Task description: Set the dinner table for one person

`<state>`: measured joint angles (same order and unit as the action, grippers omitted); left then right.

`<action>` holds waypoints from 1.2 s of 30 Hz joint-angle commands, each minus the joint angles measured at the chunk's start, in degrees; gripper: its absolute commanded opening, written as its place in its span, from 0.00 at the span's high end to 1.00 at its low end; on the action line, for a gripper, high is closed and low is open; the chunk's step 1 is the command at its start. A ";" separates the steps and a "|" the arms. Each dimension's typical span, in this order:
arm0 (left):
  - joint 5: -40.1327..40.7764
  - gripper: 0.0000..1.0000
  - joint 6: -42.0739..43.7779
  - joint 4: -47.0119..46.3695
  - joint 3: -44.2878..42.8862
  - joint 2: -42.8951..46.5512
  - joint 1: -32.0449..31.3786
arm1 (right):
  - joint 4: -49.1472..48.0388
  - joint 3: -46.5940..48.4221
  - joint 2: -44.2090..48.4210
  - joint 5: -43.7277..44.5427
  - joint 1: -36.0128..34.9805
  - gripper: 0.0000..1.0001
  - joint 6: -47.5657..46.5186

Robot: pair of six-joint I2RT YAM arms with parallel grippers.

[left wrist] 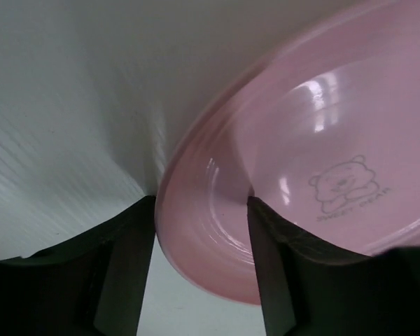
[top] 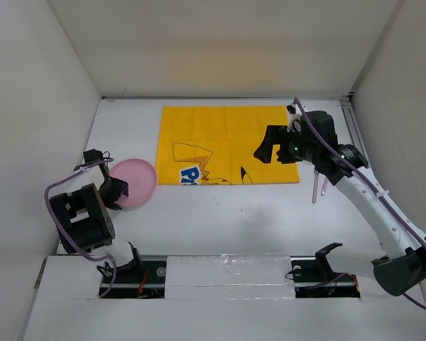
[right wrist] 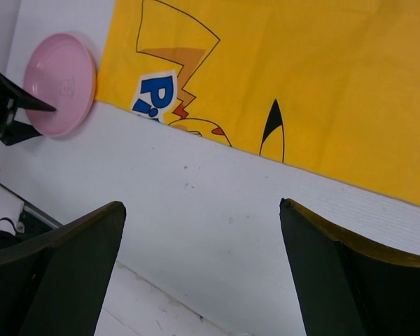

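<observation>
at the left side of the white table (top: 220, 213) – walled on three sides – the left pincer (left wrist: 201, 203) is closing on the rim of the pink plate (top: 136, 181); the right pincer (right wrist: 203, 206) hangs, jaws wide apart, by the yellow placemat (top: 227, 142)

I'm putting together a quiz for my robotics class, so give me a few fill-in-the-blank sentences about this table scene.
1. The plate with the bear drawing is ___ in colour.
2. The left gripper has one finger on each side of the plate's ___.
3. In the top view, the plate lies on the white table, ___ of the yellow placemat.
4. The jaws of the right gripper stand ___.
Missing words: pink; rim; left; open.
</observation>
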<state>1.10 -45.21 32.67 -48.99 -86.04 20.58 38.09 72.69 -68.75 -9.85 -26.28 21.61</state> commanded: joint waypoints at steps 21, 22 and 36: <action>12.42 1.00 -12.09 13.21 -28.42 0.79 -1.50 | -0.91 5.45 2.14 -8.26 8.44 0.05 -1.74; 12.43 1.00 -12.09 13.21 -33.14 0.79 -2.12 | -0.39 6.06 2.13 -7.56 8.44 0.05 -1.74; -12.62 1.00 -0.67 7.40 -67.22 -25.20 -24.86 | 5.77 14.22 -0.59 -5.09 11.42 0.05 -1.65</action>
<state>-4.80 -49.08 38.39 -107.22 -106.24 4.38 42.68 82.28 -69.19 -16.27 -16.08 20.32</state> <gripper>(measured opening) 0.024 0.954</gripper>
